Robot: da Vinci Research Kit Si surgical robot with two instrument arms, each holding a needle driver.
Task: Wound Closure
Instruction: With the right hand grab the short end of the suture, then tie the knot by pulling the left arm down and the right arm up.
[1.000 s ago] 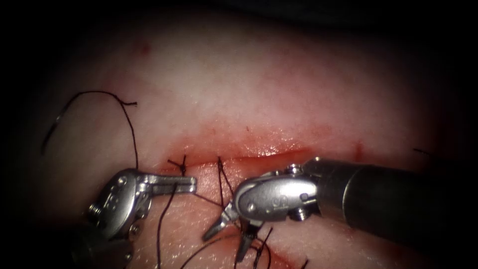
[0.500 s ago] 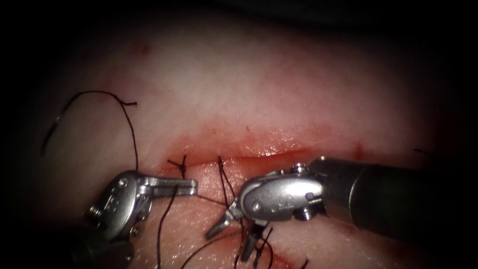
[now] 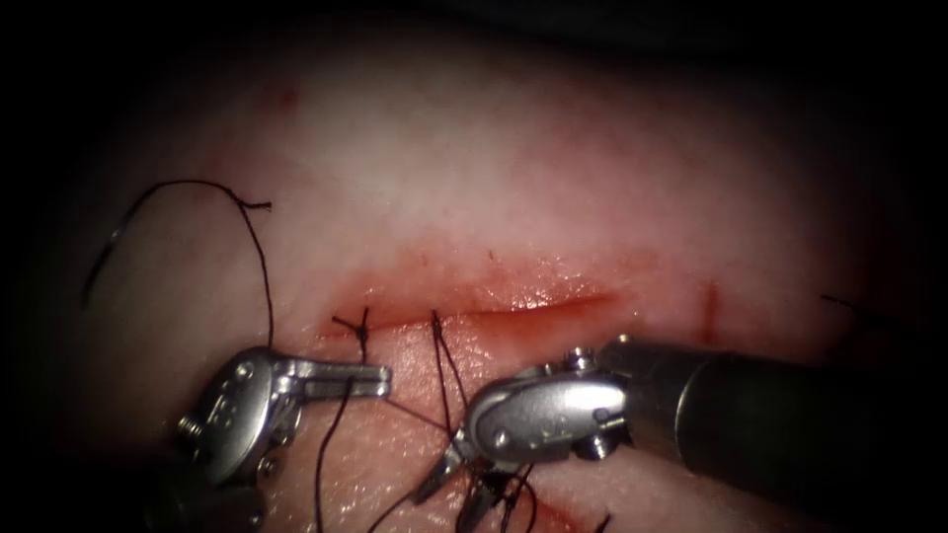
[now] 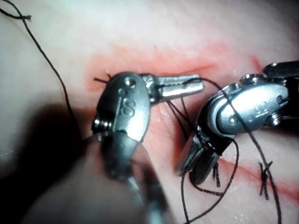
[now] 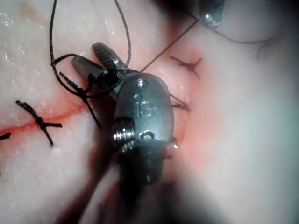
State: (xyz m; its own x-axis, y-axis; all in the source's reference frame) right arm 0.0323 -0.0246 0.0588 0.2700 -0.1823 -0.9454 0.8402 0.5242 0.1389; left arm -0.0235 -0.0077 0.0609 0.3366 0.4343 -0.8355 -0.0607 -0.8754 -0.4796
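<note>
Below the cut, my left gripper clamps the thread; my right gripper, nearby, jaws parted, straddles strands.

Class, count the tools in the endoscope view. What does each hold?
2. Left tool, below the cut's left end, shut on thread. Right tool, entering from the right, jaws open among loose thread.

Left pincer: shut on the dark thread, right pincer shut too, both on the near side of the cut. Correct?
Not quite. The right metal pincer is open, its jaws spread among loops of dark thread, as the endoscope view shows. The left metal pincer is shut on that thread.
</note>
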